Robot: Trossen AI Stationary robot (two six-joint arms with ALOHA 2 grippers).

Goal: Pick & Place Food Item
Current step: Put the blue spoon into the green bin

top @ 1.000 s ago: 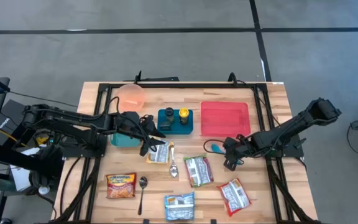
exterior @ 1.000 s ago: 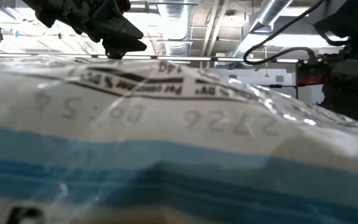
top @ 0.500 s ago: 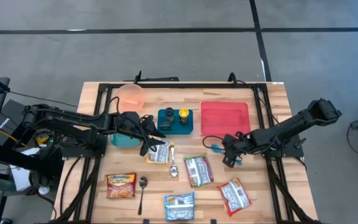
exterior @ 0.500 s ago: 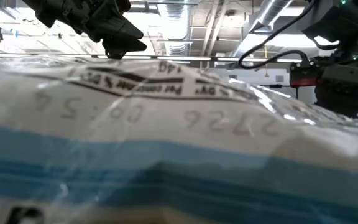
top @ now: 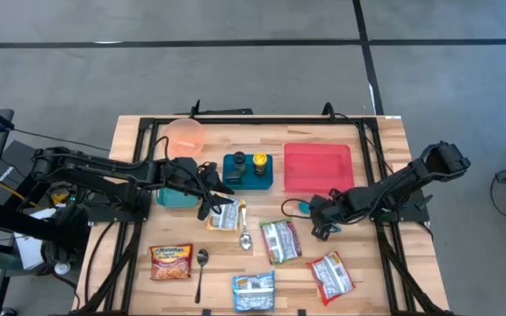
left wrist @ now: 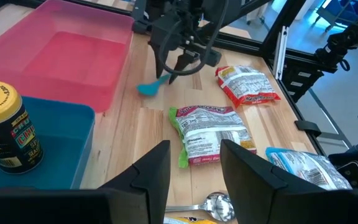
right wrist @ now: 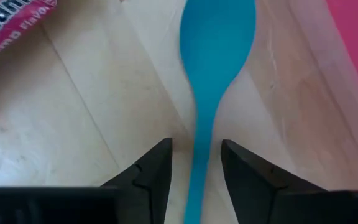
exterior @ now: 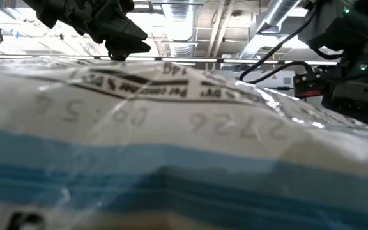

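A blue plastic spoon [right wrist: 216, 43] lies flat on the wooden table beside the pink tray [top: 318, 167]. My right gripper [right wrist: 196, 168] points down over it, open, one finger on each side of the spoon's handle without touching it; it also shows in the left wrist view [left wrist: 176, 70]. Food packets lie on the table: a green one [top: 280, 240], a red one [top: 331, 274], a blue one [top: 254, 290] and an orange one [top: 171, 261]. My left gripper [left wrist: 195, 177] hangs open above a further packet [top: 224, 216], with nothing between its fingers.
A blue bin [top: 247, 169] with two cans, a teal container [top: 176, 195] and an orange bowl [top: 185, 134] stand toward the far side. Two metal spoons [top: 244, 230] [top: 201, 268] lie among the packets. The blue packet [exterior: 171, 147] fills the low view.
My right arm has leaned toward the table's left, and its gripper has tipped a little steeper over the blue spoon. The packets and the spoon lie where they were.
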